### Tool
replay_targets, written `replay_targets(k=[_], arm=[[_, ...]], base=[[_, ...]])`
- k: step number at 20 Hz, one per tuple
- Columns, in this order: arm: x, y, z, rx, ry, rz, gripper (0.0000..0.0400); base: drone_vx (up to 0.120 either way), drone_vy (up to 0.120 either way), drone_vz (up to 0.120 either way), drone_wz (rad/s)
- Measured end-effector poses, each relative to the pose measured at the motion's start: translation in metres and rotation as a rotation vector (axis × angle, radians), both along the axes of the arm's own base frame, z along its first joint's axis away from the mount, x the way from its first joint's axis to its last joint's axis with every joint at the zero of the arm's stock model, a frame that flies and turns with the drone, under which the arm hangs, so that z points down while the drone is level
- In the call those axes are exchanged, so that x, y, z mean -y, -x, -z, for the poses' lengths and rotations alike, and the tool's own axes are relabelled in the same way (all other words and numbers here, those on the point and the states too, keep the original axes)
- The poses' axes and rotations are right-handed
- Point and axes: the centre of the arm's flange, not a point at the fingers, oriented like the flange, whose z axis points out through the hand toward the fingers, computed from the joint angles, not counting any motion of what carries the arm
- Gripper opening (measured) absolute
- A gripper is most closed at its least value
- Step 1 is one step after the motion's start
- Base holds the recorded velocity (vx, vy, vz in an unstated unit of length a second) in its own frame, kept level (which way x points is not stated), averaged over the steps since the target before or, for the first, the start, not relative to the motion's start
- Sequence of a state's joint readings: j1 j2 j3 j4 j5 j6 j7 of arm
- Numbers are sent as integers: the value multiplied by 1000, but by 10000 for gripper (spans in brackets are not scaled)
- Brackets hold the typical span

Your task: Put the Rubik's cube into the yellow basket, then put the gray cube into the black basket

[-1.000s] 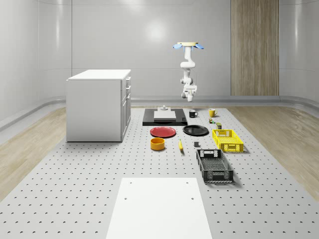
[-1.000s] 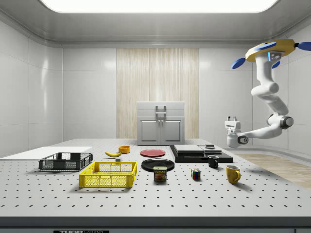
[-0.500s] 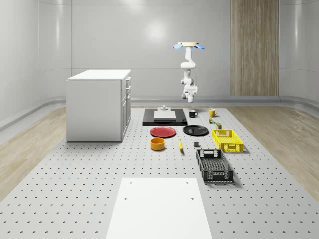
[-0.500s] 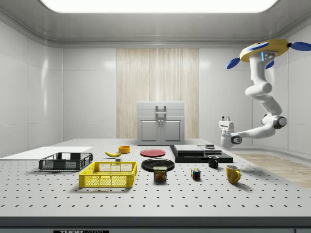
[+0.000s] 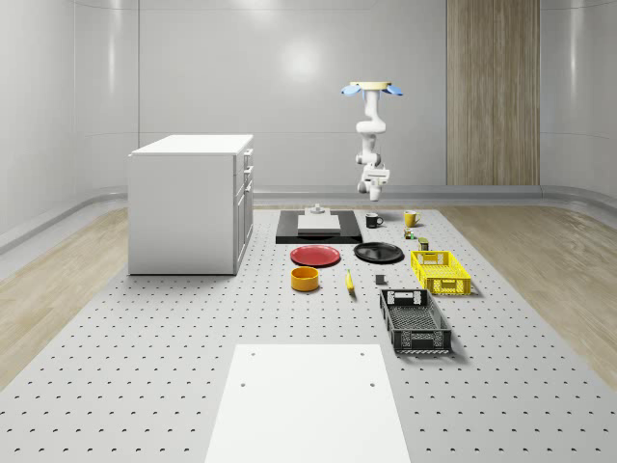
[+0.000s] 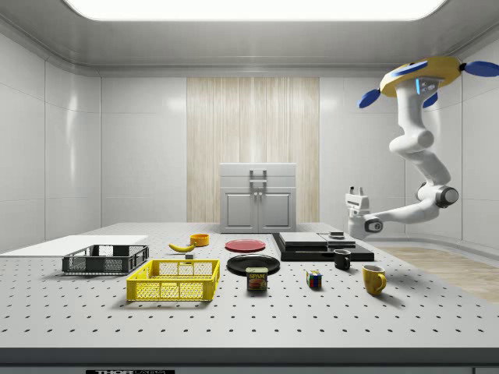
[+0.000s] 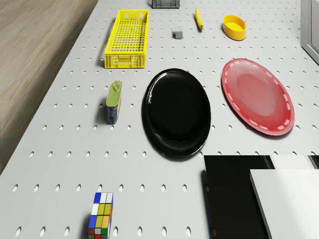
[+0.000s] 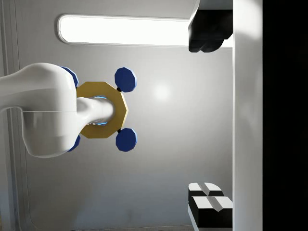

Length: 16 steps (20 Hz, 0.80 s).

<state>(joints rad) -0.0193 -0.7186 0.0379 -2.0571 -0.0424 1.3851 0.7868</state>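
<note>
Your multicoloured Rubik's cube (image 6: pixel 313 280) stands on the perforated grey table (image 5: pixel 145 328), between the small upright tin can (image 6: pixel 256 279) and the yellow mug (image 6: pixel 373 279). The yellow mesh basket (image 6: pixel 174 280) lies well apart towards the side view's left, the black mesh basket (image 6: pixel 105 259) beyond it. The small gray cube (image 7: pixel 178 34) sits near the yellow basket's far end. The drone (image 6: pixel 426 74) hovers high above the table's end by the mugs; its white two-finger gripper (image 6: pixel 356 191) points upward, above the black mug (image 6: pixel 342 259). You cannot tell how wide the fingers stand, perhaps apart.
</note>
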Motion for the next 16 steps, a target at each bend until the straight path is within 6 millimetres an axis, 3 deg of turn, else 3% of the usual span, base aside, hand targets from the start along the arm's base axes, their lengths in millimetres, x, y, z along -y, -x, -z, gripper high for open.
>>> replay_targets(k=[6, 9, 12, 16], arm=[[-11, 0, 1, 4, 116, 3, 400], [-23, 1, 4, 6, 235, 7, 400], [-41, 0, 12, 8, 428, 12, 400], [-73, 0, 40, 9, 859, 24, 400]], base=[[120, 120, 0, 0], [120, 13, 0, 0], [120, 0, 0, 0], [120, 110, 0, 0]])
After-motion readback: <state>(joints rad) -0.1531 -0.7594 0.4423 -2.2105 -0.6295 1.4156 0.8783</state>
